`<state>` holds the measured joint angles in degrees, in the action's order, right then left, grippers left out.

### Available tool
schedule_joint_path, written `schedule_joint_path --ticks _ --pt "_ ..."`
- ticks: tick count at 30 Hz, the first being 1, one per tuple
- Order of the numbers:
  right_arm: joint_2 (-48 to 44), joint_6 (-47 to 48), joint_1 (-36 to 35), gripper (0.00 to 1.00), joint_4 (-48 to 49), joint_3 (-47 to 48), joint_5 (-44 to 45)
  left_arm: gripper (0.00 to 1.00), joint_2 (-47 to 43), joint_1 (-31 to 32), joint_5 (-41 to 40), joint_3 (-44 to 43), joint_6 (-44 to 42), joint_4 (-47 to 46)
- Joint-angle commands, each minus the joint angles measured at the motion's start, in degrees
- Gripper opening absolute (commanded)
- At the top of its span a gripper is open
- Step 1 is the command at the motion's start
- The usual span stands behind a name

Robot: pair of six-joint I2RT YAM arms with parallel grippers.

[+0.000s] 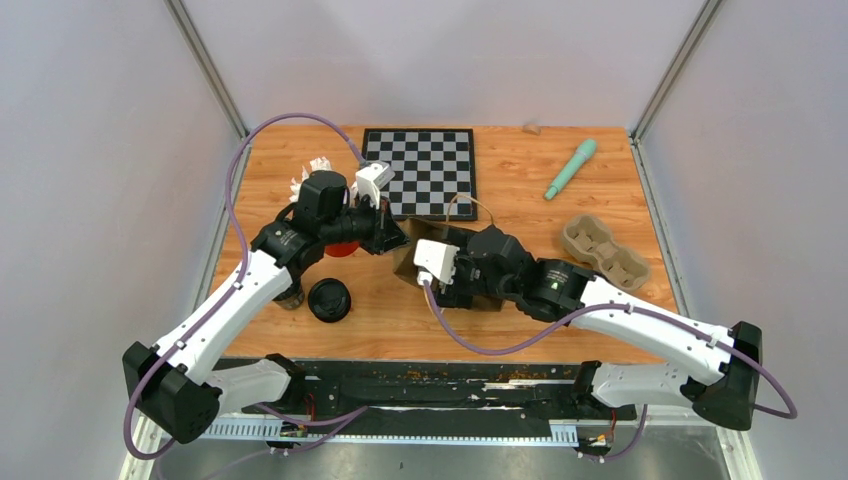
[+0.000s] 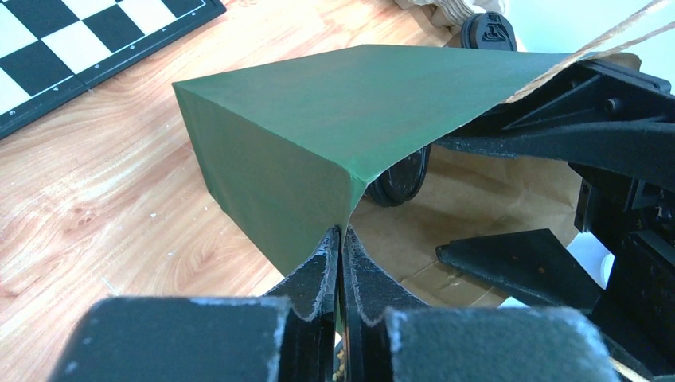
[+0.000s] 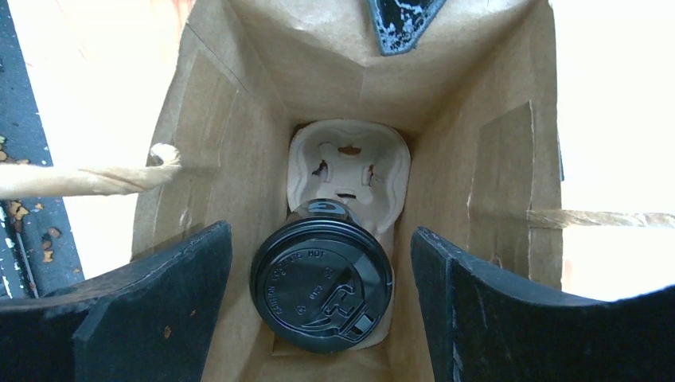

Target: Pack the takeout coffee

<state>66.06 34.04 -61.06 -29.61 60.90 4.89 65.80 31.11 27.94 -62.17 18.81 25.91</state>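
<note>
Basically L gripper [image 2: 341, 239] is pinched tight on the rim of the paper bag [image 2: 318, 103], prob to keep its mouth wide for loading. R gripper [image 3: 320, 231] hangs inside w/ fingers [image 3: 159, 302] spread, touching nothing. 1 coffee cup [image 3: 321, 285] sits in the carrier [image 3: 348, 159] at the bag bottom, 2nd slot vacant; a loose black lid lies on the table [image 1: 520, 190] by the L arm

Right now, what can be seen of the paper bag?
The paper bag is green outside, brown inside, with twisted paper handles. It seems to stand upright on the table, mouth open. The left gripper pinches its rim; the right gripper, open, reaches inside, where a pulp carrier holds one lidded cup.
</note>
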Motion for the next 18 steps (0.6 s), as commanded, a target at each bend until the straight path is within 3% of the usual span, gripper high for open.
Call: schedule_joint_path --ticks 1,13,18 --pt "-0.33 -0.93 1.17 0.83 -0.66 2.1 -0.07 0.08 -1.37 0.19 -0.41 -0.25 -2.44 -0.95" --pt "3.17 6.5 1.99 0.9 -15.84 9.28 -1.83 0.09 -1.73 0.2 -0.21 -1.2 -2.59 0.35" --pt "5.05 12.51 1.99 0.95 -17.73 10.35 -3.92 0.09 -2.09 0.2 -0.38 -1.17 -2.92 0.77"
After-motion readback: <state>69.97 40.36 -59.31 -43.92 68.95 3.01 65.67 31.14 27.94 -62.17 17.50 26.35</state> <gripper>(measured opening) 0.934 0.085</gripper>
